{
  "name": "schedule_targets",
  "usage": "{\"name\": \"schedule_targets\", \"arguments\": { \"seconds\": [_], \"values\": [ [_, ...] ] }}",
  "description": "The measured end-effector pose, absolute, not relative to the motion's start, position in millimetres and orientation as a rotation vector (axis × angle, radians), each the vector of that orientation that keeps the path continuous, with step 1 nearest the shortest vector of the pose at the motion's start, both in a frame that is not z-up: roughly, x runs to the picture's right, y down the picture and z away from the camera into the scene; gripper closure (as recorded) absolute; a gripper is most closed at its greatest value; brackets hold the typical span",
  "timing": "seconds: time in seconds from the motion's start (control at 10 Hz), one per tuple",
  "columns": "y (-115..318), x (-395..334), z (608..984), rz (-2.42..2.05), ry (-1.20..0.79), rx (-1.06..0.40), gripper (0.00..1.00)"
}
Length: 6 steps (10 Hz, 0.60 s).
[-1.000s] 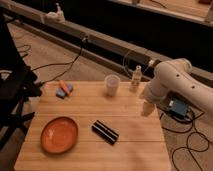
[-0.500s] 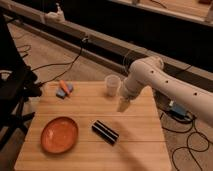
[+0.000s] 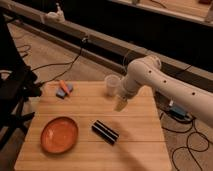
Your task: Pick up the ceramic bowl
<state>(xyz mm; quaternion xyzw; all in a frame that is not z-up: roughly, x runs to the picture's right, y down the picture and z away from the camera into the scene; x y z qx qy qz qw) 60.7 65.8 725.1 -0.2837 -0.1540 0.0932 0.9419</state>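
The wide, shallow, orange-brown glazed ceramic bowl point(image 3: 59, 134) sits upright on the front-left part of the pale slatted wooden table point(image 3: 140, 150), near the left edge. Its interior shows only glaze. It stands apart from every other item.

The white robot arm point(image 3: 165, 85) reaches in from the right. The gripper point(image 3: 120, 104) hangs tip-down over the middle of the table's far half, just in front of a small translucent white cup point(image 3: 112, 85), and well apart from the bowl. The gripper is partly open; whether it touches the cup cannot be told. The cup stands upright near the far edge; its contents cannot be made out.

A black oblong block point(image 3: 105, 132) lies flat and diagonal near the table's centre, right of the bowl. A lighter line runs along its top; no lettering is readable. A small blue pad with an orange piece on it point(image 3: 64, 89) lies at the far-left corner. Dark cables point(image 3: 55, 65) trail over the floor behind.
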Motion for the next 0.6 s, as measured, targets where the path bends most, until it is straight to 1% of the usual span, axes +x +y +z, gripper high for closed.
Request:
{"name": "schedule_targets", "arguments": {
  "seconds": [0.2,0.6],
  "values": [
    [76.3,21.2,735.6,0.155,-0.359,-0.607,0.35],
    [80.1,-29.5,754.0,0.175,-0.420,-0.628,0.35]
  ]
}}
